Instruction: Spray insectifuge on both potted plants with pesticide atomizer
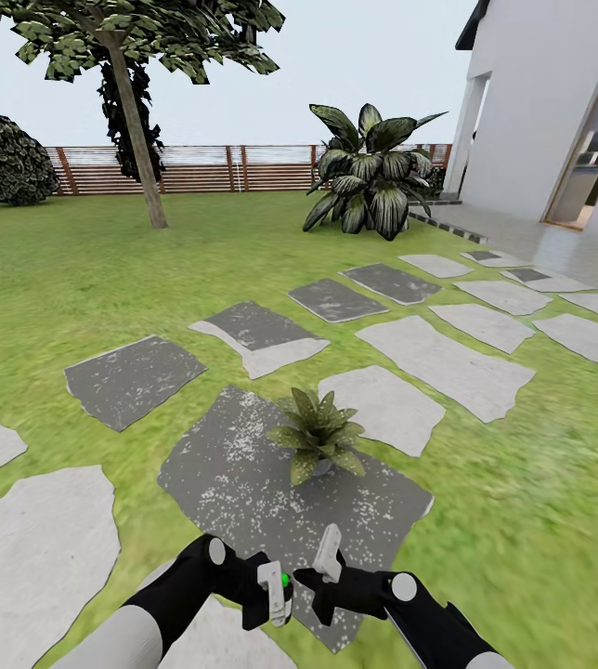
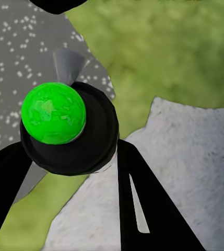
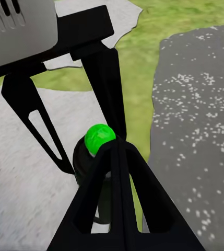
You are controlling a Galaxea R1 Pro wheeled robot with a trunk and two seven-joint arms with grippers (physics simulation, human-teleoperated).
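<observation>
One potted plant (image 1: 318,437), a low rosette of speckled green leaves, stands on a dark stepping stone (image 1: 234,474) dotted with white specks. Just in front of it, low in the head view, my left gripper (image 1: 280,595) is shut on the pesticide atomizer (image 1: 286,581). The atomizer's round dark body with a bright green knob (image 2: 54,112) sits between the left fingers (image 2: 143,198). The right wrist view shows the atomizer (image 3: 98,138) held by my left gripper (image 3: 96,157). My right gripper (image 3: 114,149) is shut, its joined tips touching the bottle just under the green knob (image 1: 306,578).
Grey stepping stones (image 1: 443,362) cross the lawn toward a white house (image 1: 559,111) at the right. A big dark-leaved shrub (image 1: 369,172) and a tree trunk (image 1: 141,158) stand before the slatted fence (image 1: 206,167). A round bush (image 1: 2,158) is at the far left.
</observation>
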